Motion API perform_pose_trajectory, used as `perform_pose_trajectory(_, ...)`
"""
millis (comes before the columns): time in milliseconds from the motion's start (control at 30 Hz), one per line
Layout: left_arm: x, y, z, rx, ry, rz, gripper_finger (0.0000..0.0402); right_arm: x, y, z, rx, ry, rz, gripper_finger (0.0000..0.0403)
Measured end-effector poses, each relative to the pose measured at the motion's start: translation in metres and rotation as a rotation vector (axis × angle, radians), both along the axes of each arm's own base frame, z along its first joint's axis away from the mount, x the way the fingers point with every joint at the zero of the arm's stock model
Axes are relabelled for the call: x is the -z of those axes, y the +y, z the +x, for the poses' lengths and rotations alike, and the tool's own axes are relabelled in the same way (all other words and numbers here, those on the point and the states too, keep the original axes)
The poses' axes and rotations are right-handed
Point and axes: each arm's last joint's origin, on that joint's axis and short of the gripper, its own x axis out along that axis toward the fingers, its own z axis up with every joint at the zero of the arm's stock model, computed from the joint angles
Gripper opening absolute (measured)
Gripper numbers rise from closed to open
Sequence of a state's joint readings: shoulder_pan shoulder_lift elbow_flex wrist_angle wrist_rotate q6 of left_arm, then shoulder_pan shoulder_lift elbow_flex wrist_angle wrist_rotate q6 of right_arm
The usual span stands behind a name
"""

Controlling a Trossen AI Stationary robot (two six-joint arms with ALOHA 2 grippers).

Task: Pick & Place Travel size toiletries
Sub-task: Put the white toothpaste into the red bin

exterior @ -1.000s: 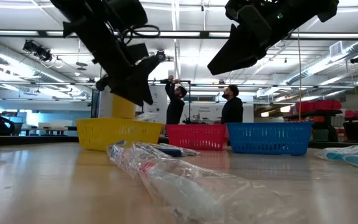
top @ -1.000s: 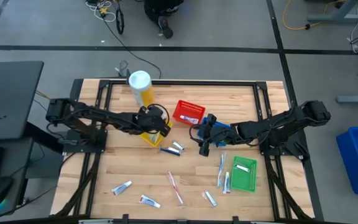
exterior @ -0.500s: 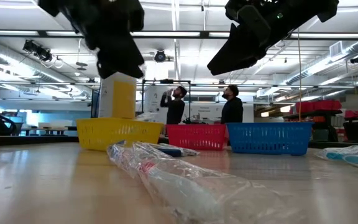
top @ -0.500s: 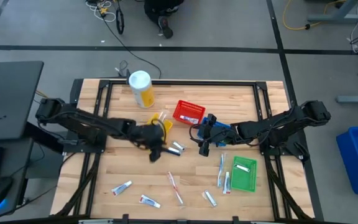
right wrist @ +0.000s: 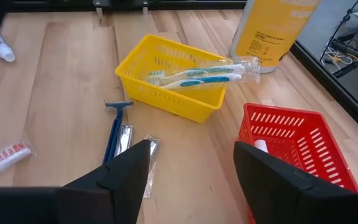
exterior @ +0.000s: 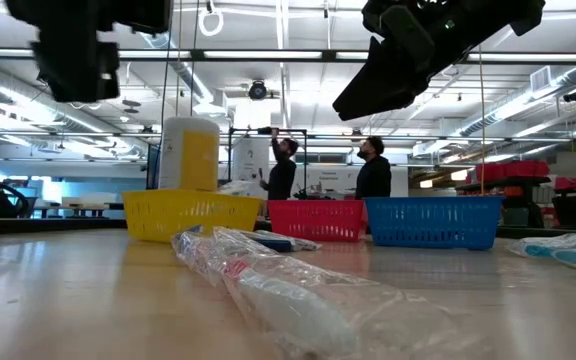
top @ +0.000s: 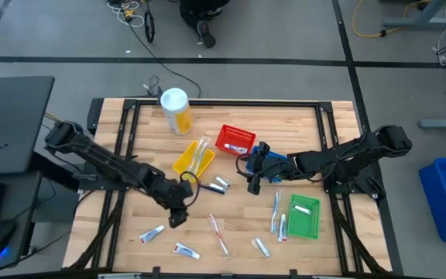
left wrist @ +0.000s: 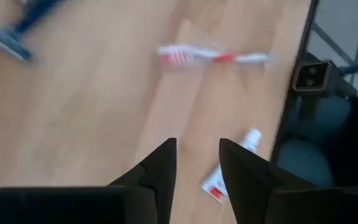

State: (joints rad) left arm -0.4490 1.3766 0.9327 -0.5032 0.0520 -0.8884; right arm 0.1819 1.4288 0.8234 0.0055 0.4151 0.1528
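Travel toiletries lie scattered on the wooden table: a white tube (top: 152, 232), a second tube (top: 186, 250), a wrapped toothbrush (top: 219, 232) and dark razors (top: 215, 184). Wrapped toothbrushes (right wrist: 194, 76) lie in the yellow basket (top: 193, 159). My left gripper (top: 176, 219) hovers open over bare wood near the table's near edge; in its wrist view a tube (left wrist: 229, 168) and a red-marked toothbrush (left wrist: 213, 56) lie beyond the gripper (left wrist: 197, 165). My right gripper (top: 252, 184) hangs open by the blue basket (exterior: 433, 222) and shows wide open in its own view (right wrist: 191, 168).
A tall white-and-yellow canister (top: 175, 108) stands at the far edge. The red basket (top: 235, 139) sits mid-table, the green basket (top: 304, 217) near the right side with a toothbrush and a tube beside it. A wrapped item (exterior: 278, 290) lies in the low view's foreground. People stand in the room behind.
My left gripper has moved from above the yellow basket toward the table's near edge and a little left, and hovers over the scattered tubes. The toothbrushes in the yellow basket now show uncovered. The right arm has kept still.
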Motion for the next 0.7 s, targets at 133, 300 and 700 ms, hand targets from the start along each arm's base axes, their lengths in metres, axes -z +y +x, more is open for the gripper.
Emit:
perform_pose_trajectory(133, 0.002, -0.013, -0.011, -0.011, 0.084, -0.038, 0.0127, 0.000, 0.000, 0.000, 0.000, -0.001, 0.001, 0.0250)
perform_pose_trajectory(300, 0.005, -0.025, -0.025, -0.049, 0.191, -0.080, 0.0127, 0.000, 0.000, 0.000, 0.000, 0.000, 0.000, 0.0259)
perform_pose_trajectory(700, 0.034, -0.045, -0.060, -0.018, 0.333, -0.046, 0.0177, 0.000, 0.000, 0.000, -0.002, 0.001, -0.002, 0.0246)
